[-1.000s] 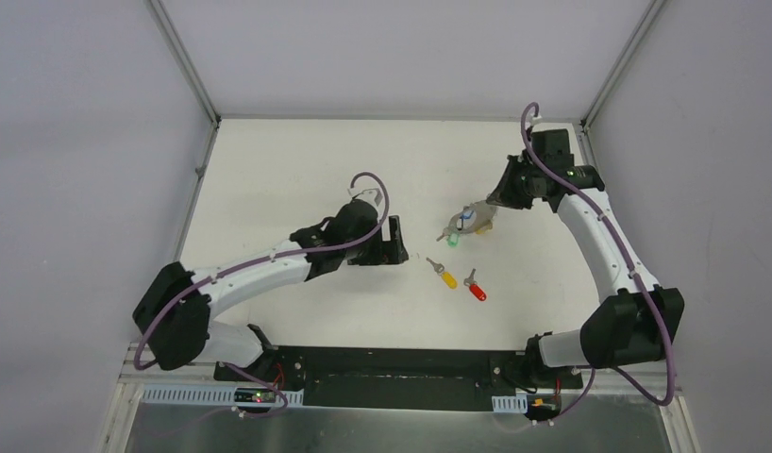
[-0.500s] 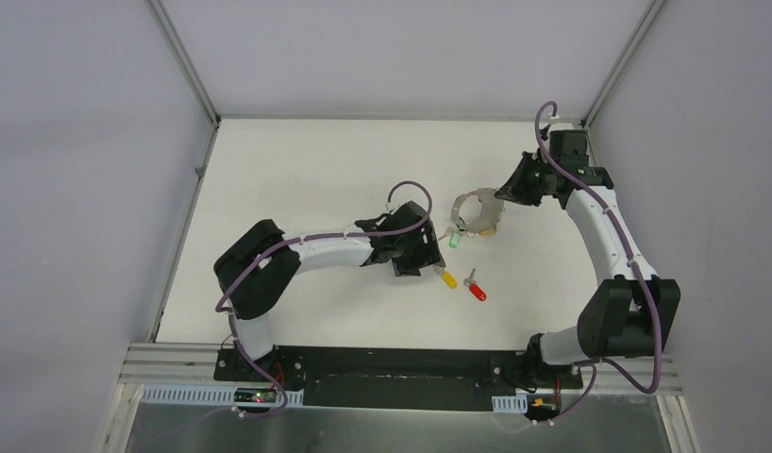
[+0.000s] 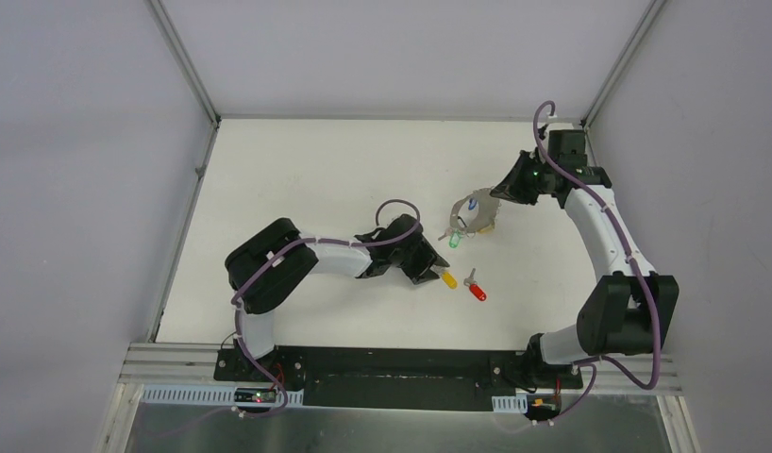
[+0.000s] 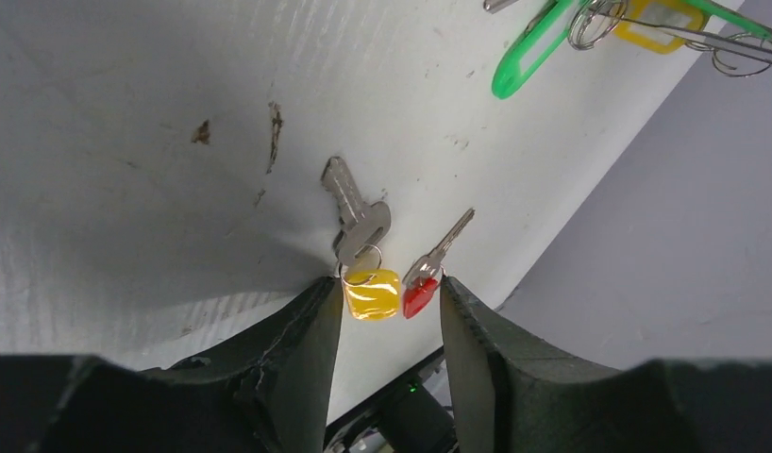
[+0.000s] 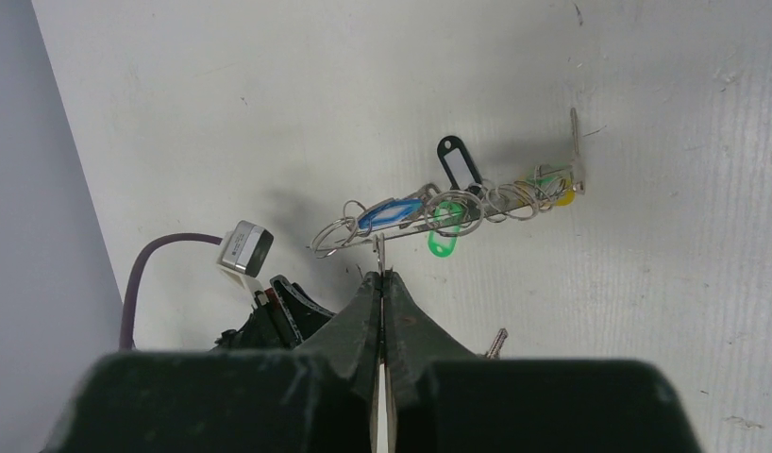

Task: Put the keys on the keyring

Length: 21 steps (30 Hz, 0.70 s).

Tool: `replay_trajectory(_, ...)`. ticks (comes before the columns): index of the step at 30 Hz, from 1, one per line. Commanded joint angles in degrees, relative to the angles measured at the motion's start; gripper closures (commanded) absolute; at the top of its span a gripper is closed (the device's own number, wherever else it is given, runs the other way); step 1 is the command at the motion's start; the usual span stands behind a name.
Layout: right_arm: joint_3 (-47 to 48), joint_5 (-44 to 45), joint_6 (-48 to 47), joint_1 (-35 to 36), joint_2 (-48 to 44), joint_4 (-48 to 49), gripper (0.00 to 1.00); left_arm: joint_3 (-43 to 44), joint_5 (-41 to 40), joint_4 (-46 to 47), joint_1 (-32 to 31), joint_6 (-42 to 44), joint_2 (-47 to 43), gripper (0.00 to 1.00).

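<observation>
A yellow-tagged key (image 3: pixel 447 278) and a red-tagged key (image 3: pixel 476 290) lie flat on the table in the top view. My left gripper (image 3: pixel 430 267) sits low just left of the yellow key. In the left wrist view its jaws stand apart, with the yellow tag (image 4: pixel 371 294) at the left fingertip and the red tag (image 4: pixel 419 296) farther off near the right one. My right gripper (image 5: pixel 380 274) is shut on the thin metal keyring (image 5: pixel 411 225), held above the table. Green (image 5: pixel 444 243), black and blue tags hang from it.
The metal frame rails run along the table's left and back edges (image 3: pixel 203 142). The arm bases and a black mounting bar (image 3: pixel 401 363) line the near edge. The purple cable (image 3: pixel 397 209) loops over the left wrist.
The left arm swung right and down to the yellow key, its jaws narrowing. The right gripper barely moved, still holding the keyring.
</observation>
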Motion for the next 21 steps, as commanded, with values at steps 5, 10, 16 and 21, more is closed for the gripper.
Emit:
replay_trajectory(5,1.04,-2.39,1.02,-0.31,0.85,1.82,1.0,-2.42,-2.39,-2.52,-2.95,-11.24,0.76,0.6)
replay_trajectory(10,1.05,-3.08,1.04,-0.3,1.11,1.89,1.0,-3.85,-4.78,-1.09,-3.32,-13.1,1.1,0.64)
replay_trajectory(16,1.22,-4.35,1.56,-0.3,1.54,2.24,1.0,-7.69,-9.13,4.03,-3.3,-14.51,0.89,0.67)
replay_trajectory(21,1.38,-5.77,2.21,-0.29,2.13,2.8,1.0,-9.18,-10.95,6.23,-3.21,-14.66,0.98,0.65)
